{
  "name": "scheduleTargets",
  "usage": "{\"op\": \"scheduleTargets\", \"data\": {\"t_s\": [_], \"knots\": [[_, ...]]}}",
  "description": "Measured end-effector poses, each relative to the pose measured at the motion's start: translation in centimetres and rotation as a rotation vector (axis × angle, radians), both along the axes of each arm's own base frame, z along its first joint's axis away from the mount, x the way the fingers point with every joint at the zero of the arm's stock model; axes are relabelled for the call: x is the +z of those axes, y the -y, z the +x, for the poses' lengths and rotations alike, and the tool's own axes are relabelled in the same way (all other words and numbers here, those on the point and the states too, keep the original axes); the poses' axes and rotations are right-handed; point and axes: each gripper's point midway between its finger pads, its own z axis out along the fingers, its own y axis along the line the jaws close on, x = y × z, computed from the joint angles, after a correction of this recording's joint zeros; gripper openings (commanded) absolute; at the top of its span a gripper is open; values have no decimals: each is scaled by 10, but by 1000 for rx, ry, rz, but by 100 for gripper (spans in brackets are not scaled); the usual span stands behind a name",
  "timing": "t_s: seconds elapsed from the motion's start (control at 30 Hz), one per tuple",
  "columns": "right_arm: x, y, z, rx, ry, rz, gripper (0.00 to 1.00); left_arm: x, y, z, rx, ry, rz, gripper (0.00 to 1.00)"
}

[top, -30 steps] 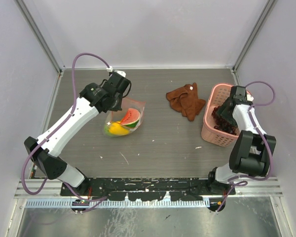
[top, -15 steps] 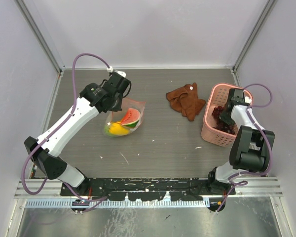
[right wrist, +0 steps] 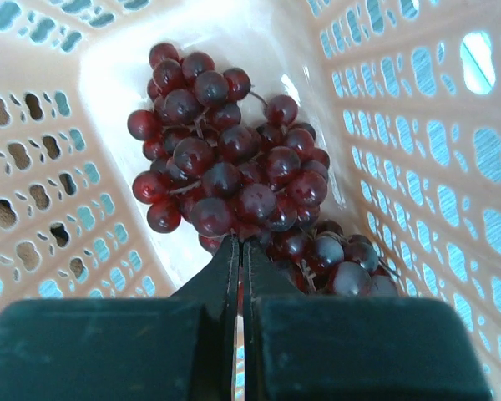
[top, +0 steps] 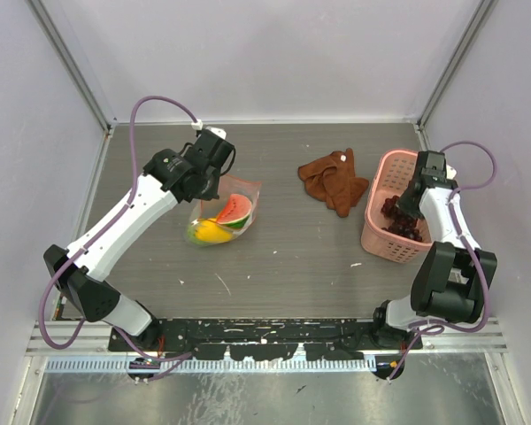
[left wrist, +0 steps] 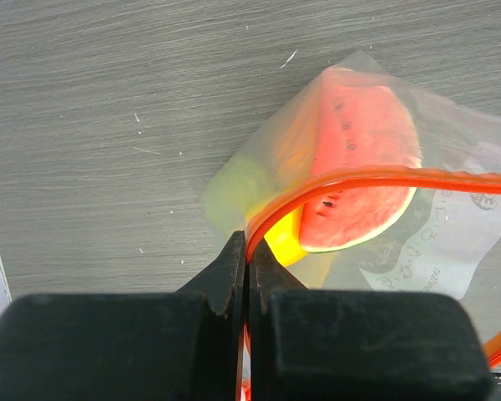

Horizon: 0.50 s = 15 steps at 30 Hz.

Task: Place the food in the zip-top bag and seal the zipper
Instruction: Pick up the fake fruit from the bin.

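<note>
- Since you've got the feeds up: left side status?
- Left gripper [left wrist: 247,244] has its jaws closed on the zipper [left wrist: 384,175], pinching the strip where it curves. From there the strip bows in an arc over the slice. Bag's mouth is held up off the worktop, left of the worktop's centre and nearer the far edge.
- Contents?
- Slice [left wrist: 359,167], yellow fruit [left wrist: 285,244] and green ball [left wrist: 230,196] are all inside the bag. The slice is toward the far edge, with the yellow fruit and ball packed together on its near side.
- Middle of the worktop?
- Cloth [top: 334,181] is crumpled right of centre, toward the far edge. It's well apart from the bag and just beside the basket [top: 369,226].
- Right side?
- The basket sits along the right edge, with the grapes [right wrist: 225,175] on its floor. Right gripper [right wrist: 240,244] is down inside it, jaws pressed together, tips against the bunch. Can't tell whether a stem is pinched between them.
</note>
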Motion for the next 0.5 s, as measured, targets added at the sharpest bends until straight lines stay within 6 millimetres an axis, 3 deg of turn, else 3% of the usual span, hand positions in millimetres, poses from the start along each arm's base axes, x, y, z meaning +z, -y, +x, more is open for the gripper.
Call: {"op": "scheduleTargets", "data": {"t_s": [0.23,0.33,0.5], "knots": [[4,-8,-9,29,-20,25,0,0,0,0,-1,-1,-1,0],[24,-9,-3,42,21,25,0,0,0,0,-1,-2,-1,0],[75,-9,9,72,157,-6,0,-1,0,0,-2,-3,-1,0]]}}
